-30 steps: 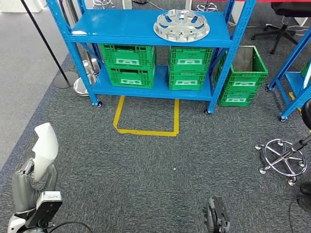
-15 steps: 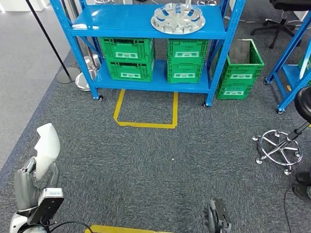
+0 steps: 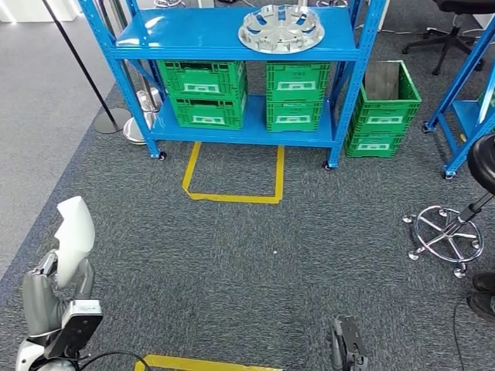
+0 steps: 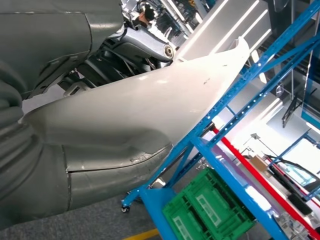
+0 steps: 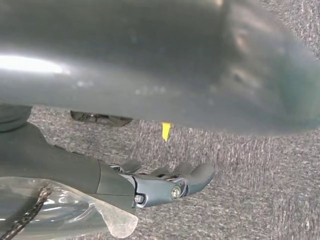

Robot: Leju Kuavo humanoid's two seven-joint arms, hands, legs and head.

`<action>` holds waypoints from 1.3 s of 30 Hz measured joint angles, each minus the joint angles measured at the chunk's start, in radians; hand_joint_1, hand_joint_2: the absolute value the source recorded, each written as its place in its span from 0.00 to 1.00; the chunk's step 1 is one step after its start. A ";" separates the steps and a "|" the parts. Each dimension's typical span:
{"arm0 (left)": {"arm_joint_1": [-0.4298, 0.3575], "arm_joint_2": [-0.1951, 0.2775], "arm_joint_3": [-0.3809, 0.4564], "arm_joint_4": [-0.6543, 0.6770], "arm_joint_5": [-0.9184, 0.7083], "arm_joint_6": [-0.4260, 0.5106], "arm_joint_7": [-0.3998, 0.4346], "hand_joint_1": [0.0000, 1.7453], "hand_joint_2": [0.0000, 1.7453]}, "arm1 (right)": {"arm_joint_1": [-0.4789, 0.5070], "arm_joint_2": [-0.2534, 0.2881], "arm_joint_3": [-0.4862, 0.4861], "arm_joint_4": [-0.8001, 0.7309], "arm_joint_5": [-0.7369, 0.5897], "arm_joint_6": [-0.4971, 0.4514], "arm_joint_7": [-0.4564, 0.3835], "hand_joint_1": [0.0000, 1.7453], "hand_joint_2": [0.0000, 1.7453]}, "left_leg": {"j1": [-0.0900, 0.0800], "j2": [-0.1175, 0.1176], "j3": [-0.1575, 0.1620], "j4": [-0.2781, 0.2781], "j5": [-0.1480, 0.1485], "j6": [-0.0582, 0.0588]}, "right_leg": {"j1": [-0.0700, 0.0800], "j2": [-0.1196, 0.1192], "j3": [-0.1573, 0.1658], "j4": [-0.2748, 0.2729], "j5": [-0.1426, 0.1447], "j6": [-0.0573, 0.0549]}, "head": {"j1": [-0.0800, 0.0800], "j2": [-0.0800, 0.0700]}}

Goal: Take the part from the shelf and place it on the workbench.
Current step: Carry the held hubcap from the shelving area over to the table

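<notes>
Left hand point(image 3: 49, 290), seen from the head view, grips a white curved part point(image 3: 73, 239) that stands upright above it, well short of the blue shelf point(image 3: 192, 35) ahead across the grey carpet point(image 3: 233, 263); the right hand point(image 3: 348, 352) hangs low, and whether its fingers are spread cannot be told there. From the left wrist view, the white curved part point(image 4: 151, 107) runs out from the hand toward the blue shelf point(image 4: 226, 100) and a green crate point(image 4: 207, 207) beyond. From the right wrist view, the right hand point(image 5: 166, 182) holds nothing, its fingers extended and apart over the grey carpet point(image 5: 245, 200).
</notes>
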 joint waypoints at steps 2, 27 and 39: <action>0.000 -0.001 0.001 0.000 -0.003 0.001 0.001 1.00 1.00 | 0.000 0.000 0.000 0.000 0.005 -0.002 -0.005 0.00 0.00 | 0.002 0.000 0.000 -0.003 -0.002 -0.031 | 0.000 0.000 -0.002 0.000 -0.001 -0.001 | 0.000 0.000; 0.002 -0.003 0.016 -0.006 -0.018 0.002 0.013 1.00 1.00 | -0.002 0.000 0.003 0.000 0.035 -0.007 -0.018 0.00 0.00 | 0.004 0.000 -0.008 0.003 -0.009 -0.069 | -0.003 -0.002 -0.006 0.000 0.001 0.008 | 0.000 0.000; 0.002 -0.004 0.016 -0.006 -0.021 0.002 0.018 1.00 1.00 | -0.002 0.000 0.003 0.000 0.029 0.000 -0.017 0.00 0.00 | 0.001 0.000 -0.013 0.015 -0.015 -0.059 | -0.006 -0.002 -0.005 0.000 0.000 0.017 | 0.000 0.000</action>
